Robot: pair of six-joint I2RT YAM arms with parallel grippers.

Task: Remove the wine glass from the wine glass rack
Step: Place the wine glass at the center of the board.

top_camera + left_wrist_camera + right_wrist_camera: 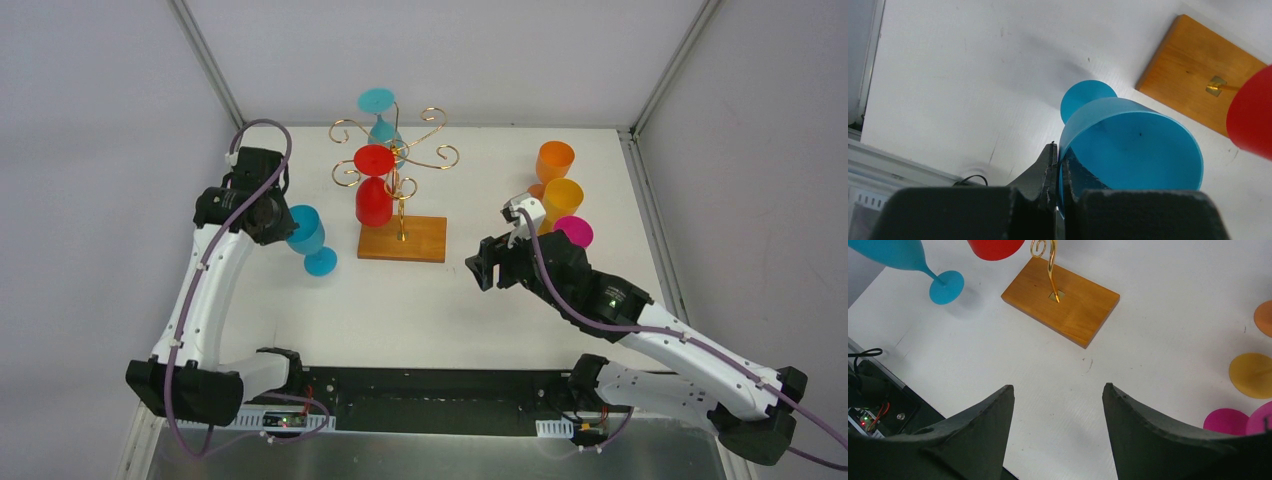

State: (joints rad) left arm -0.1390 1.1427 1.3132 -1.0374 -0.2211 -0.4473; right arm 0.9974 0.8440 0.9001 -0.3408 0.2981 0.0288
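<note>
The gold wire wine glass rack (398, 160) stands on its wooden base (403, 239) at mid table; the base also shows in the left wrist view (1198, 70) and right wrist view (1063, 300). A red wine glass (373, 190) hangs upside down on its near arm, a teal one (379, 113) on a far arm. My left gripper (280, 222) is shut on the rim of a blue wine glass (311, 239), pinching its wall (1128, 145), left of the rack, the glass tilted with its foot (946, 287) toward the table. My right gripper (1058, 390) is open and empty, right of the base.
Two orange cups (555, 160), (562, 200) and a pink one (573, 232) stand at the right, close behind my right arm. Their feet show in the right wrist view (1250, 375). The table's near edge with cabling lies below (420, 390).
</note>
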